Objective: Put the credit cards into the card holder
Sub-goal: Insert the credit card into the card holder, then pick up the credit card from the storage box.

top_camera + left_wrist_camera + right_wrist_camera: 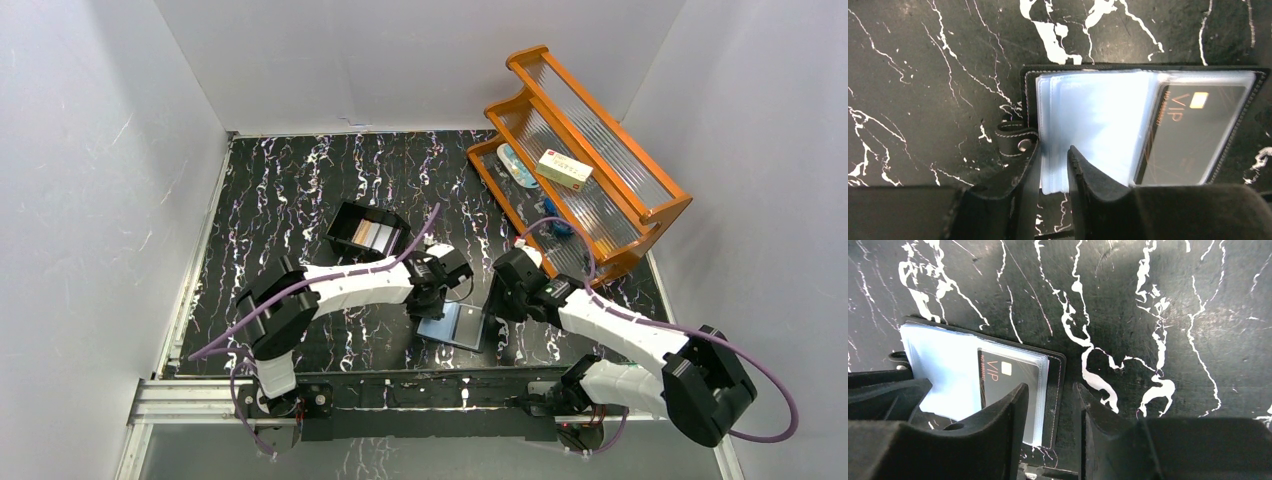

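We see the left claw set narrow around the sleeves of the card holder (gripping or not, we cannot tell); the right claw stands open, empty, astride its cover edge.

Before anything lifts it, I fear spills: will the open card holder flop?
Probably: the card holder is a thin soft cover whose clear sleeves fan loosely. It looks light and flat, so pushing should slide it. The VIP card, sleeved, might slip out if tilted.

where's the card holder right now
In the top view the card holder lies open on the table near the front edge, between the left gripper and right gripper.
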{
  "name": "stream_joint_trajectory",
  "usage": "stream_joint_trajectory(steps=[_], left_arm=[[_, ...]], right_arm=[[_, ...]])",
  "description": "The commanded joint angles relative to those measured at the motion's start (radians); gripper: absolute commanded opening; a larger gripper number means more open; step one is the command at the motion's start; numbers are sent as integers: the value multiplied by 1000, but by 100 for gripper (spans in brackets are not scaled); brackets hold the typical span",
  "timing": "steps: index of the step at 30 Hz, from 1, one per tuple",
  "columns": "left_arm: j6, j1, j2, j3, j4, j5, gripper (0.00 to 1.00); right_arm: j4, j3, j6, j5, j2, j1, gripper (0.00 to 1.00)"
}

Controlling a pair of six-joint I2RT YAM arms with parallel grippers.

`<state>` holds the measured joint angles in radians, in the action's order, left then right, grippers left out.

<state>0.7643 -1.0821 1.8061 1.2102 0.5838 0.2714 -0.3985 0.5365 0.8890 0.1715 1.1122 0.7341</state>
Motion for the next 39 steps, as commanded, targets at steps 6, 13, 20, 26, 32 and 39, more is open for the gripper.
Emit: stream_joint_trajectory(steps=[6,13,20,26,32,39], left_arm=[[-37,36,-165,78,63,-17,36],[-301,231,-202,192,133,99,39],[-626,579,-100,222,23,44,46],[-707,698,16,219,-89,-124,54],[-732,700,72,246,-110,-218,52],[-732,700,92,217,-158,-121,55]], right_arm=[[-98,118,-20,25,-80,-4,54],[-59,132,-58,-47,-115,-4,55],[1,130,-73,-82,-166,-3,55],[-30,219,-123,-53,-107,-4,55],[-28,232,-127,-41,-102,-4,55],[0,238,-121,-63,-90,-4,54]])
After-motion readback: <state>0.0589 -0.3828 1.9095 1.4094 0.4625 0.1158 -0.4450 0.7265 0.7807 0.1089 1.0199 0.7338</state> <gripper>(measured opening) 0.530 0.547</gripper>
